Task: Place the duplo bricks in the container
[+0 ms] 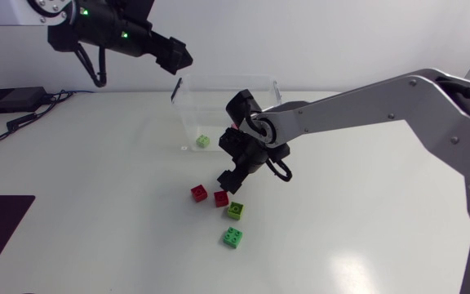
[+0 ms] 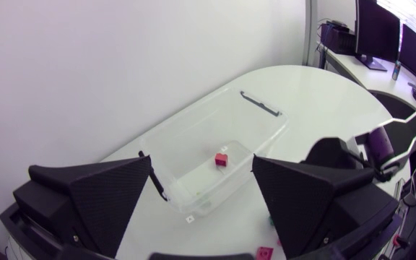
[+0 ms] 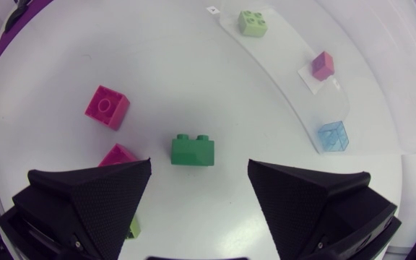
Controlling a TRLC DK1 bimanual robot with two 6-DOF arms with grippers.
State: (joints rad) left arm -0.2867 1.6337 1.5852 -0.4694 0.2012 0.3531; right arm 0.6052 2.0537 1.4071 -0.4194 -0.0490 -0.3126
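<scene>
Our left gripper (image 1: 172, 54) hung open and empty near the clear container (image 1: 188, 110). Four duplo bricks (image 1: 221, 198) lay on the table (image 1: 96, 204) beside it, under our right gripper (image 1: 230, 178), open and empty too. We thought they were light, hard and smooth, best pinched on flat sides.

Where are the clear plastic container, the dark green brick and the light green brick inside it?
clear plastic container (image 2: 186, 119), left wrist view, long side wall.
dark green brick (image 3: 192, 153), right wrist view, side face.
light green brick (image 3: 253, 23), right wrist view, studded top.
</scene>
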